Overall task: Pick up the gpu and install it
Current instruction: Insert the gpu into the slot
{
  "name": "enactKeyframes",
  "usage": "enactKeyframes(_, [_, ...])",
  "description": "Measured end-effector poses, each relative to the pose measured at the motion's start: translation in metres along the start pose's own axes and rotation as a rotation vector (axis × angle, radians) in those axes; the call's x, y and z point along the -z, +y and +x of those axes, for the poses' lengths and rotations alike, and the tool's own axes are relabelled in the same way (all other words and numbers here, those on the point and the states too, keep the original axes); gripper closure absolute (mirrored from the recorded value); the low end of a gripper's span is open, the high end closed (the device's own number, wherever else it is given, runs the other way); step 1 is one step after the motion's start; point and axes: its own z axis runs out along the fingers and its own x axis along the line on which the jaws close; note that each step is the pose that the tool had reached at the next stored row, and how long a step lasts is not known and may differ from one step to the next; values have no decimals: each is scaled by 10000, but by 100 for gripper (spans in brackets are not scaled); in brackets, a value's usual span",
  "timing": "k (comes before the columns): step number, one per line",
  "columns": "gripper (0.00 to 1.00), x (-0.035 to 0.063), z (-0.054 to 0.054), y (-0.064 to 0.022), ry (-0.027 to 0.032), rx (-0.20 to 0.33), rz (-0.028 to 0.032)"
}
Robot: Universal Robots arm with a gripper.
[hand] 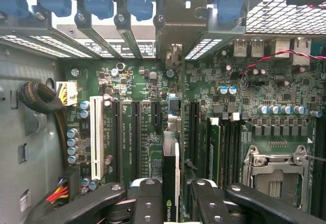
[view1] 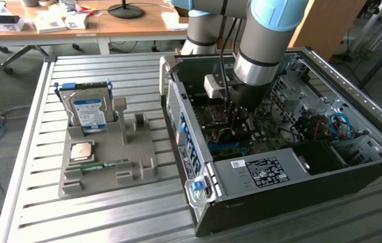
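Here, the pincer point(hand: 174, 193) pinches the gpu point(hand: 170, 155) over black slots point(hand: 136, 132), memory stick point(hand: 212, 150) beside.

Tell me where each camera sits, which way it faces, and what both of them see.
Exterior view: off the arm, raised, looking down at an angle into the open computer case; the arm and gripper show.
Wrist view: on the wrist, facing the motherboard; the fingers clamp the gpu.
Shared: the motherboard and the gripper.

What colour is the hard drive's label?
Mostly blue, on the hard drive; clearest in the exterior view.
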Motion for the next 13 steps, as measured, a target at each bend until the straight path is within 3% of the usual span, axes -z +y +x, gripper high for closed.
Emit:
enactKeyframes(4, [74, -7, -3, 0, 5, -1, 1])
enactKeyframes(13, [74, -20, -12, 1, 84, -1, -9])
